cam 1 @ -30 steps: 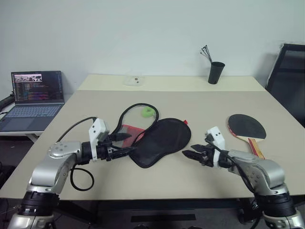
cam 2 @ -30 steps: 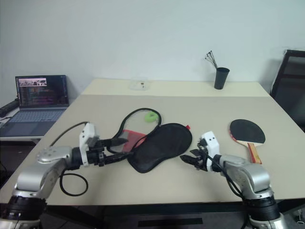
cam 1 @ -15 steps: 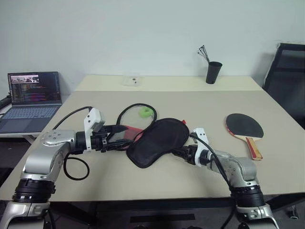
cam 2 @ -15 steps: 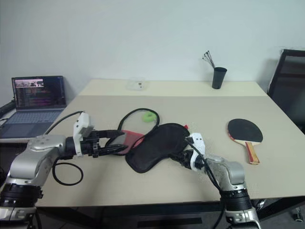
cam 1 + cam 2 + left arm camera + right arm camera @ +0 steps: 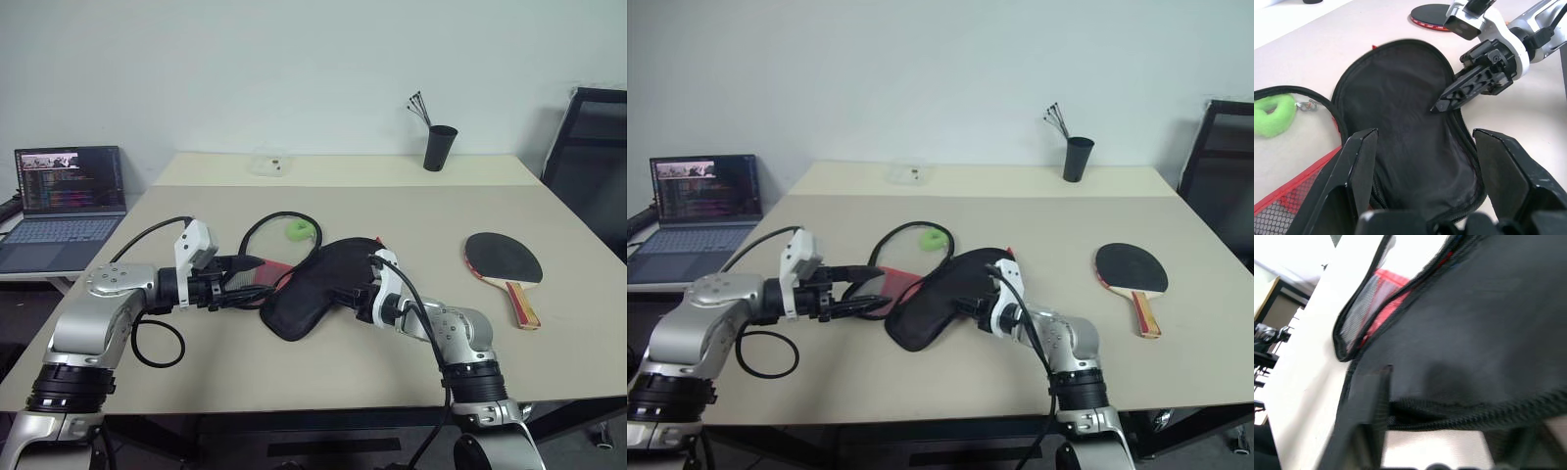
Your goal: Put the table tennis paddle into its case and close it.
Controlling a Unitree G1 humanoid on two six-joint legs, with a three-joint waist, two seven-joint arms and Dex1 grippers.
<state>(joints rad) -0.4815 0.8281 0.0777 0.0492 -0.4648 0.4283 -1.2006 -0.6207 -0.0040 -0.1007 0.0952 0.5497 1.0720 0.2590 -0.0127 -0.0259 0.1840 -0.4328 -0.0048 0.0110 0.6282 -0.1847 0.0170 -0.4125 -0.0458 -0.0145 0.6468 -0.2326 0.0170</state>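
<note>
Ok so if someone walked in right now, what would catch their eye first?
Probably the black case lying unzipped mid-table, with the right tool nosing at its edge and the left tool open at its other side. Next, the table tennis paddle lying apart near the table's right edge.

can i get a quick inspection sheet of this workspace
surface: beige table, two tops joined
job's things: case unzipped, flap open; table tennis paddle lies apart, on its right
clutter: black cup with sticks, clear dish
grippers: left gripper open at the case's red side; right gripper at the case's black rim, grip unclear
cables: black loops on both arms
surroundings: laptop, black chair
</note>
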